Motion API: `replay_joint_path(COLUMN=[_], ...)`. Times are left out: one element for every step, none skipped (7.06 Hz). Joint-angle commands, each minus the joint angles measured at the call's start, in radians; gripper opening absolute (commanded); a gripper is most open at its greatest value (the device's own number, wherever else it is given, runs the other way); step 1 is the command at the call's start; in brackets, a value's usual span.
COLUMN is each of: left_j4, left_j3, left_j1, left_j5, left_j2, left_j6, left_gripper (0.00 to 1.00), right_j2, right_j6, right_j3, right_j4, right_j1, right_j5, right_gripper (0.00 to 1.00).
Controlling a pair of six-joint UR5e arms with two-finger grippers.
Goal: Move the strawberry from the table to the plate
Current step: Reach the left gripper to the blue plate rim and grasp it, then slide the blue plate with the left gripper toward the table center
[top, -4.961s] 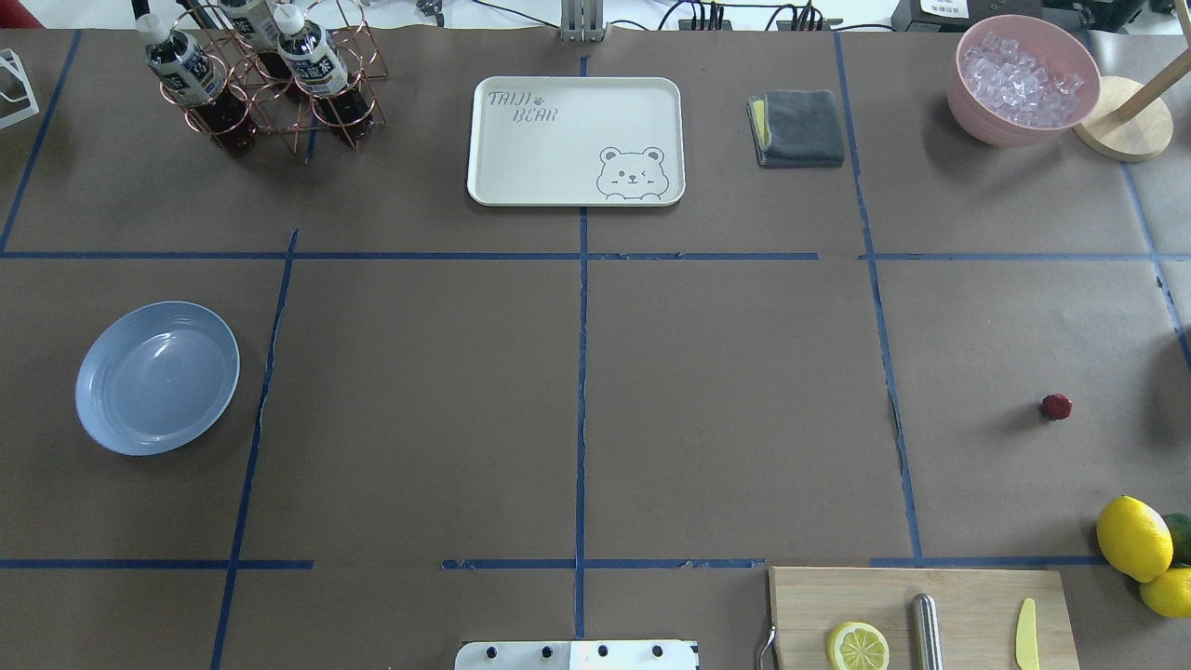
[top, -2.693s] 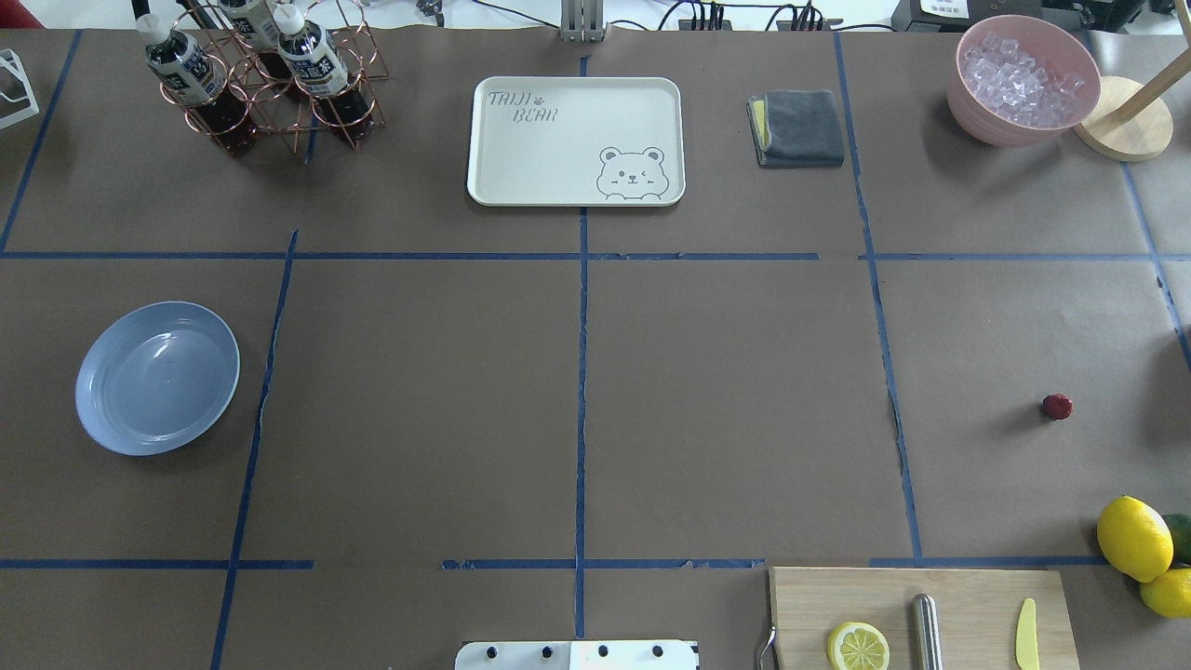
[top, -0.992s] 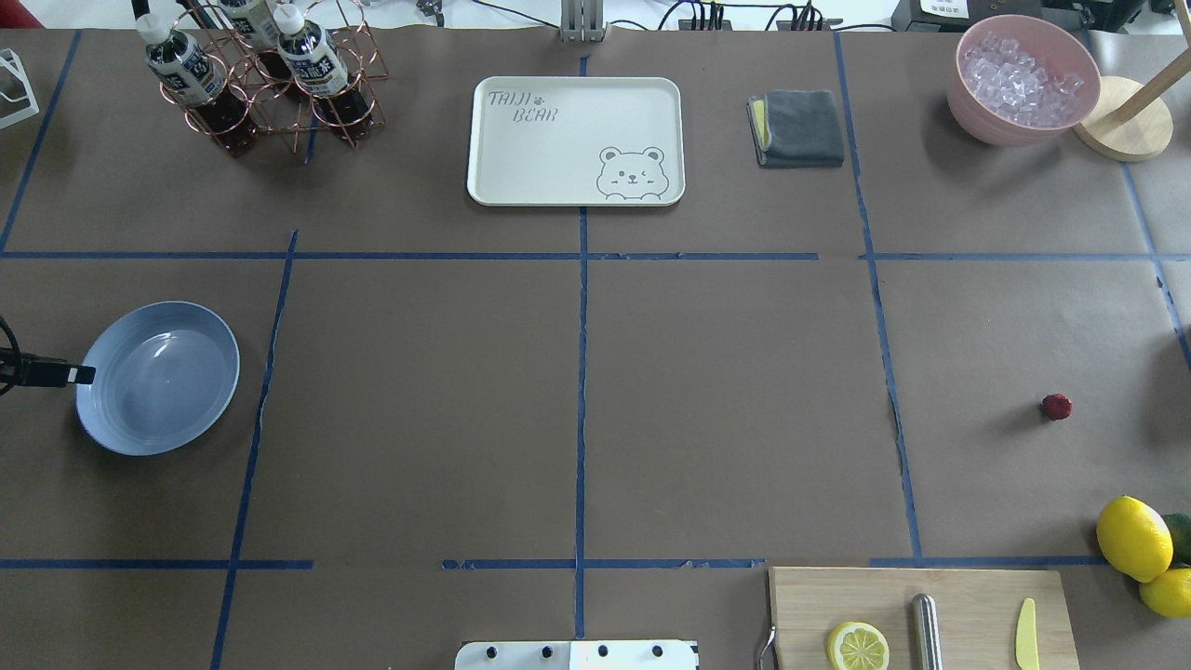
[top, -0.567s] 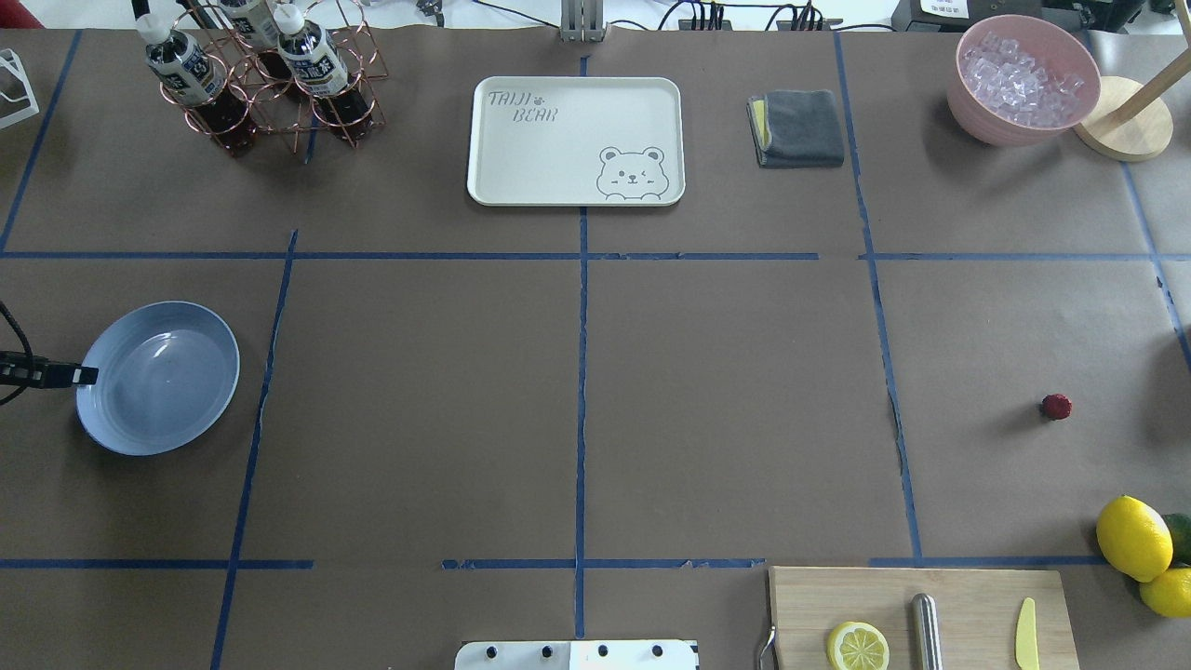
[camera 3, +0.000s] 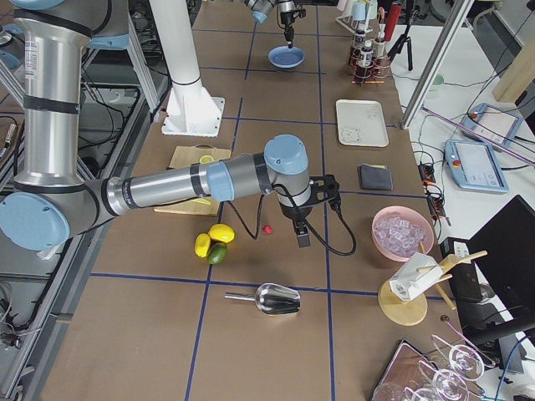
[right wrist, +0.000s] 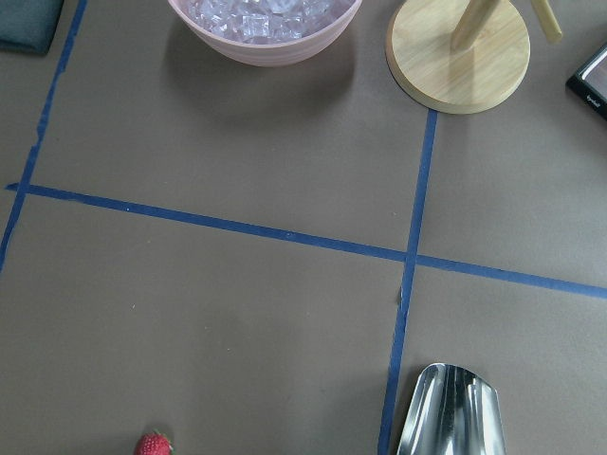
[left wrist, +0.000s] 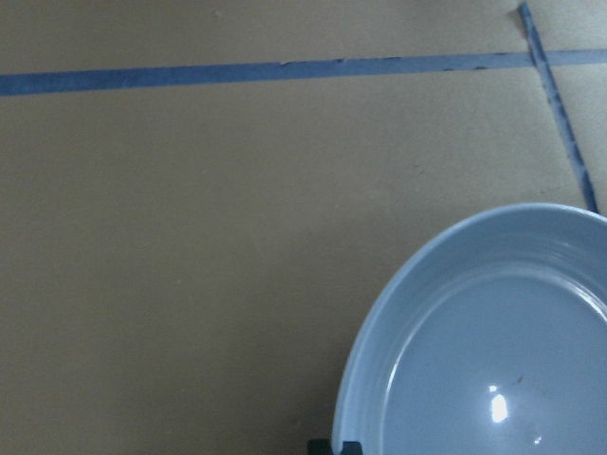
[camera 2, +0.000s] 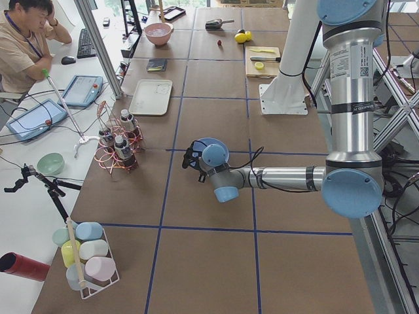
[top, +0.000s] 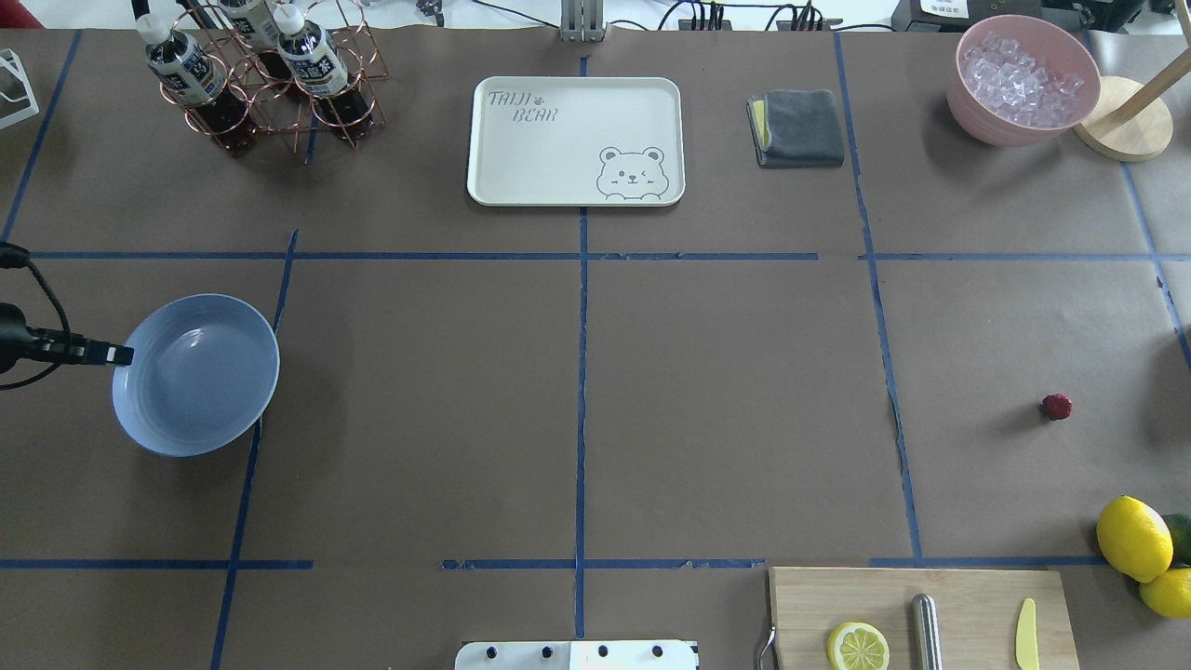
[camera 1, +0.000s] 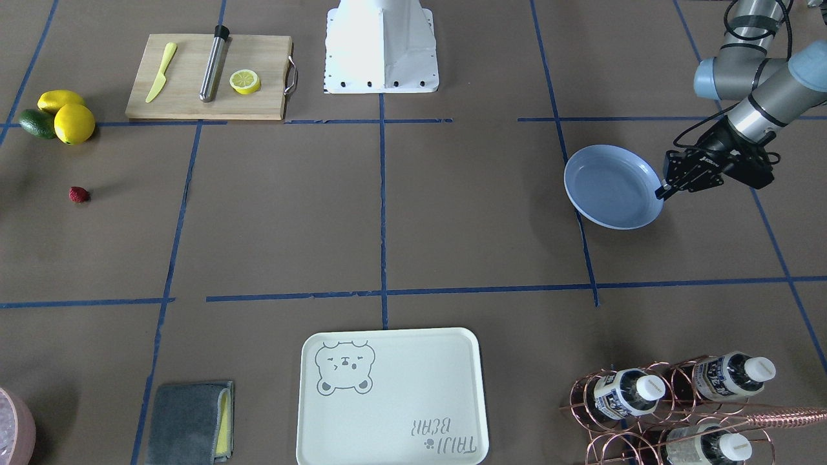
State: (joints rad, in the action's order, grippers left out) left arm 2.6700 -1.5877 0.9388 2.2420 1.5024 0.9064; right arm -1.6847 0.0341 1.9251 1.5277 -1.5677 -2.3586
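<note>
1. Overhead exterior: strawberry (top: 1056, 407) lies on the table (top: 726, 400) near the lemons (top: 1133, 538), well apart from the plate (top: 195, 391).
2. Left gripper (top: 123, 355) is pinched closed on the plate's rim.
3. Right gripper (camera 3: 303, 241) hangs near the strawberry; I cannot tell its opening.
4. Tray (top: 575, 140) reads "TAIJI BEAR".

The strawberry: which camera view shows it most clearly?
Overhead exterior: the strawberry lies whole and unobstructed. Front-facing shows it similarly; both side views, only a speck; right wrist has it at the bottom edge; left wrist misses it.
</note>
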Motion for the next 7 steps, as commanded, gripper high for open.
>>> replay_joint_path(left_j4=[-0.328, -0.423, -0.49, -0.496, -0.498, -0.498, -0.498], left_j3=[-0.133, -0.124, -0.108, -0.071, -0.025, -0.017, -0.015], left_j1=[-0.002, -0.074, -0.192, -0.312, -0.404, -0.441, -0.466], left_j5=[-0.019, -0.072, -0.179, -0.281, -0.345, -0.393, -0.413], left_j2=[0.188, 0.307, 0.405, 0.483, 0.545, 0.559, 0.559], left_j6=[0.059, 0.154, 0.266, 0.373, 0.452, 0.462, 0.469], left_gripper=[0.0, 0.0, 0.0, 0.0, 0.0, 0.0, 0.0], right_j2=[0.0, 0.0, 0.0, 0.0, -0.001, -0.001, -0.003], right_j6=[0.001, 0.001, 0.001, 0.001, 0.001, 0.001, 0.001], right_j3=[0.0, 0.0, 0.0, 0.0, 0.0, 0.0, 0.0], right_j4=[0.0, 0.0, 0.0, 0.0, 0.0, 0.0, 0.0], right_j1=[0.0, 0.0, 0.0, 0.0, 0.0, 0.0, 0.0], right_j5=[-0.002, -0.002, -0.002, -0.002, -0.002, -0.002, -0.002], right_gripper=[1.0, 1.0, 1.0, 1.0, 1.0, 1.0, 1.0])
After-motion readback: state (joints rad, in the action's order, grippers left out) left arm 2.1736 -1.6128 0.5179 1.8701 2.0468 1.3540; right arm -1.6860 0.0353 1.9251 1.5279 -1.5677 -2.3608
